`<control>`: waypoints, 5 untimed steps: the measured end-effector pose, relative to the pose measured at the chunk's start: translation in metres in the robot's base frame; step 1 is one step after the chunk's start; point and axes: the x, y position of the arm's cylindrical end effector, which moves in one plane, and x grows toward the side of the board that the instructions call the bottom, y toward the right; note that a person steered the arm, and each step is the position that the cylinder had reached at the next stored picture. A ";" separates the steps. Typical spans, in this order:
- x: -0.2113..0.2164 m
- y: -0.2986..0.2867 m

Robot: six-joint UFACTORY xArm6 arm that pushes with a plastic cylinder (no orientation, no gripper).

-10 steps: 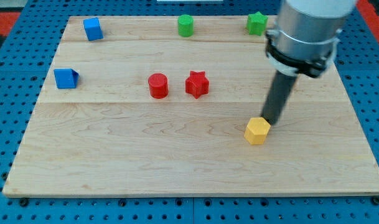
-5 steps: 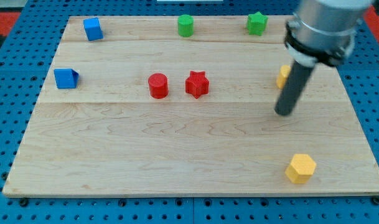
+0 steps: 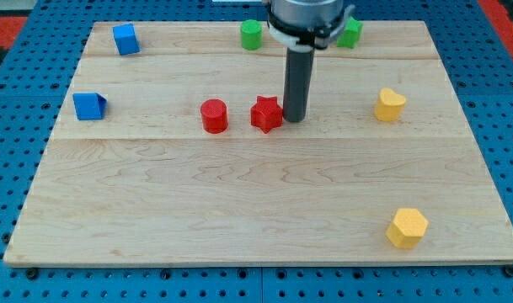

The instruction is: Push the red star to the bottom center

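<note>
Just beside the red star (image 3: 266,114), on the view's right, stands my tip (image 3: 293,117).

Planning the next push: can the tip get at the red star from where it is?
Probably yes. My tip sits right beside the red star on the view's right, nothing between them. It is beside, not above, so a downward push needs repositioning.

The grey metal arm housing (image 3: 309,18) is cut off by the view's top edge, so only its lower collar and the straight dark rod (image 3: 296,82) show. That housing covers the left part of the green star-shaped block (image 3: 353,32) just to its right, leaving most of it visible. Whether my tip (image 3: 293,118) actually touches the red star block (image 3: 266,114) just to its left cannot be told.
</note>
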 end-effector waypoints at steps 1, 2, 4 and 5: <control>-0.012 -0.052; 0.027 -0.075; 0.031 -0.086; 0.087 -0.116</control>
